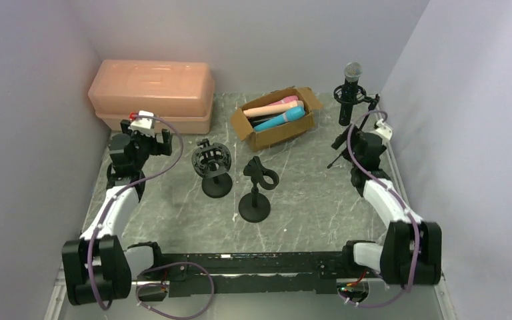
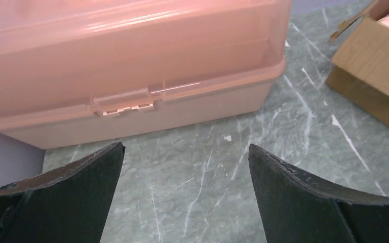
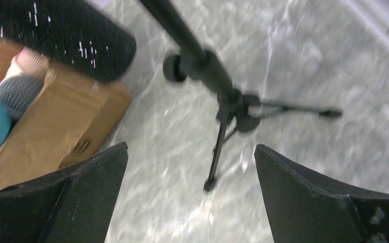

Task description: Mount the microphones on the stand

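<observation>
Pale lilac walls (image 1: 253,33) close in a grey-green marbled tabletop (image 1: 307,193). The left arm reaches up the left side. The left gripper (image 2: 185,152) is held nearly level above the table just in front of a translucent peach plastic lidded case (image 1: 152,93), with its dark fingers spread wide and nothing between them. The right arm stretches toward the far right corner. The right gripper (image 3: 190,152) hangs above the legs of a slim black tripod stand (image 3: 223,101), with its fingers also wide apart and empty.

One dark microphone with a silver mesh head (image 1: 353,75) stands upright in the tripod stand's mount at the back right. In the right wrist view its body looks black with pale speckles. An open brown cardboard carton (image 1: 273,139) at the back centre holds four visible microphones lying side by side: a teal one (image 1: 283,119), a peach one, a pink one and a dark one with a grey mesh head.

There are three stands in all. Besides the tripod, a black round-based stand with a ring shock mount (image 1: 212,167) and a black round-based stand with a clip holder (image 1: 259,190) sit mid-table, both empty.
</observation>
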Tool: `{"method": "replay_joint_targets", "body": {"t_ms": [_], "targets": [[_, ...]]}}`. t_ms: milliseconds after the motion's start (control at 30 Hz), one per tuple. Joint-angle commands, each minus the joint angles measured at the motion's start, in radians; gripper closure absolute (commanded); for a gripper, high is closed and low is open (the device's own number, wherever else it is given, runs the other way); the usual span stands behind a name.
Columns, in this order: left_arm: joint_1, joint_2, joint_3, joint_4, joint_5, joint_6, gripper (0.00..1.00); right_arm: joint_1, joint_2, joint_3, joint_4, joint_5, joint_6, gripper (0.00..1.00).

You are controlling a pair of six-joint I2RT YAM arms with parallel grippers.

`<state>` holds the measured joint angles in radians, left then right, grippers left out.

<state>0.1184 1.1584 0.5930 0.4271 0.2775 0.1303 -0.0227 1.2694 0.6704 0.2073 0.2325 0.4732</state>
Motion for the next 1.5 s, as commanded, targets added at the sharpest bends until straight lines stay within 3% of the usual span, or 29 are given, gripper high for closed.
{"method": "replay_joint_targets", "body": {"t_ms": [0, 67, 167, 367, 667, 900, 1267, 1367, 1467], "targets": [[0.017, -0.097, 0.085, -0.363, 0.069, 0.014, 0.01, -0.015, -0.203, -0.094, -0.17, -0.223, 0.168, 0.0], [0.023, -0.101, 0.19, -0.553, 0.101, 0.024, 0.01, 0.013, -0.301, -0.085, -0.256, -0.253, 0.147, 0.0], [0.029, -0.088, 0.322, -0.757, 0.168, 0.047, 0.01, 0.197, -0.399, -0.021, -0.414, -0.111, 0.103, 0.0], [0.04, -0.156, 0.453, -0.951, 0.362, 0.049, 0.01, 0.564, -0.502, 0.104, -0.669, 0.127, 0.105, 0.0], [0.038, -0.153, 0.596, -1.165, 0.546, 0.104, 0.01, 0.95, -0.37, 0.381, -0.867, 0.308, 0.044, 0.0], [0.033, -0.143, 0.634, -1.18, 0.568, 0.082, 0.01, 0.964, -0.238, 0.571, -0.845, 0.29, -0.065, 0.0], [0.012, -0.146, 0.73, -1.29, 0.671, 0.135, 0.01, 0.982, -0.123, 0.723, -0.888, -0.075, -0.226, 0.0], [-0.069, -0.133, 0.759, -1.294, 0.649, 0.119, 0.01, 0.998, -0.092, 0.741, -0.912, -0.111, -0.246, 0.0], [-0.236, -0.114, 0.782, -1.285, 0.517, 0.127, 0.01, 1.015, -0.073, 0.748, -0.92, -0.131, -0.252, 0.0]]}}
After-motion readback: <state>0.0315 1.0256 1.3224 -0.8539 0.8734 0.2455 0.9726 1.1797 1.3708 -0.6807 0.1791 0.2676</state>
